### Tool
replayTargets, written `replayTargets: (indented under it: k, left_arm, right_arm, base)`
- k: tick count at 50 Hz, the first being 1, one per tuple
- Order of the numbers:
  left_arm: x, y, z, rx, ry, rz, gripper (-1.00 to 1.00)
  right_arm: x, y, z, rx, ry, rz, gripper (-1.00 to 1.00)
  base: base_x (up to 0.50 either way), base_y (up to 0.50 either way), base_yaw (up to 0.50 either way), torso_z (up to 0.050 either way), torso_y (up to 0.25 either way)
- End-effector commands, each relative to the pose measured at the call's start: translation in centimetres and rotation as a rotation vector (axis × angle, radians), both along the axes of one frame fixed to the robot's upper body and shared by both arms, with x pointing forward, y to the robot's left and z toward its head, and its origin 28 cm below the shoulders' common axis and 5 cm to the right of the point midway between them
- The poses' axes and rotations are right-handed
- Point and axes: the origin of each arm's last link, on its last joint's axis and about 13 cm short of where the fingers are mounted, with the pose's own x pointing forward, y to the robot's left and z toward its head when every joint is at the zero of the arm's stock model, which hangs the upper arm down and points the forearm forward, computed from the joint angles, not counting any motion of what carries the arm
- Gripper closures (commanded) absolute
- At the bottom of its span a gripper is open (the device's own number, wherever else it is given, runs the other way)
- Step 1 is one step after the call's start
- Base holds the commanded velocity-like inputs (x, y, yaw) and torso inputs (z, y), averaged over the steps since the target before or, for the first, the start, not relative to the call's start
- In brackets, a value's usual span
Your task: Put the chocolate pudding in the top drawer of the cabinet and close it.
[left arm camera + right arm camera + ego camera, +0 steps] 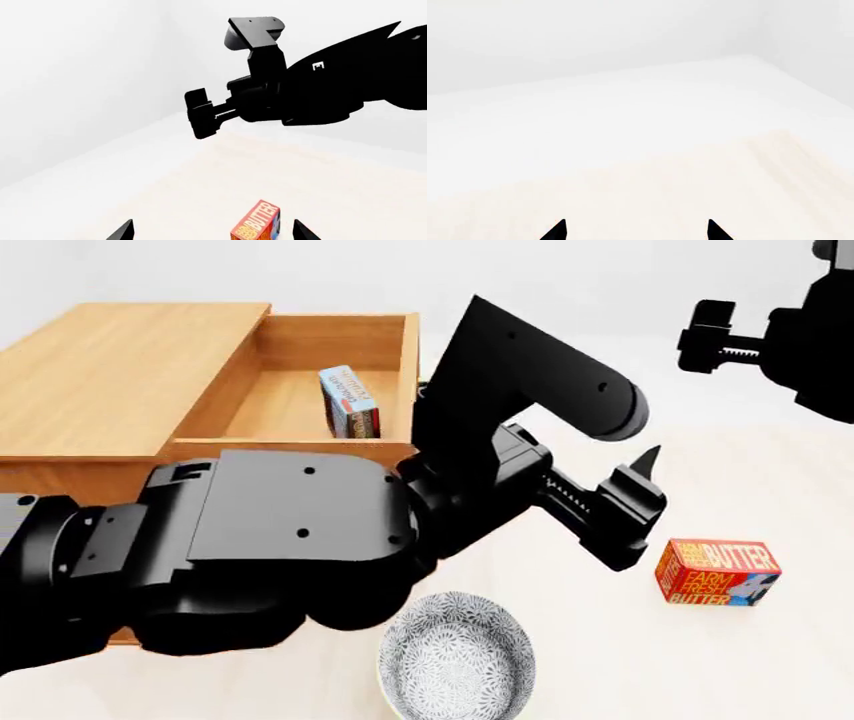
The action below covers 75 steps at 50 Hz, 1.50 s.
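Observation:
In the head view the light-brown cabinet (120, 370) has its top drawer (340, 340) pulled open. The chocolate pudding (348, 402), a small dark printed box with a light blue edge, stands upright inside that drawer. My left gripper (641, 502) hangs open over the table to the right of the drawer, holding nothing. In the left wrist view its fingertips (303, 231) stand wide apart. My right gripper (707, 335) is raised at the far right. Its tips are apart in the right wrist view, so my right gripper (636, 231) is open and empty.
A red-orange butter box (717, 572) lies on the pale table just right of the left gripper; the same butter box (257, 222) shows near one left fingertip. A patterned bowl (458, 658) sits at the front. My left arm hides the drawer's front and handle.

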Motion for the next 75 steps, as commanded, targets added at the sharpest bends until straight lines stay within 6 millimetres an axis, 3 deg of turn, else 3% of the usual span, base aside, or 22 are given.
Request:
replayTargets:
  k: [1,19,35,75]
  left_arm:
    - [-0.1,-0.9,-2.3,0.019,0.056,-0.012,-1.00]
    - [1.6,-2.5,-4.8,0.056,0.095,0.023,-1.00]
    - [4.1,-3.0,-6.1,0.117,0.135,0.183,-1.00]
    - [7.2,-0.6,-8.2,0.144,0.177,0.341,-1.00]
  right_arm:
    - [-0.3,-0.3,-0.8,0.000,0.018,-0.016,-1.00]
    - [-0.8,-0.9,-1.9,0.000,0.041,-0.031,-1.00]
    - [-0.8,-0.6,-2.2,-0.007,0.050,-0.024,-1.00]
    - [-0.9,-0.6,-2.5,-0.002,0.049,-0.017,-1.00]
  base:
    - [0.00,0.00,0.00,0.000,0.000]
    - [0.00,0.00,0.00,0.000,0.000]
    - [0.00,0.00,0.00,0.000,0.000]
    - [0.00,0.00,0.00,0.000,0.000]
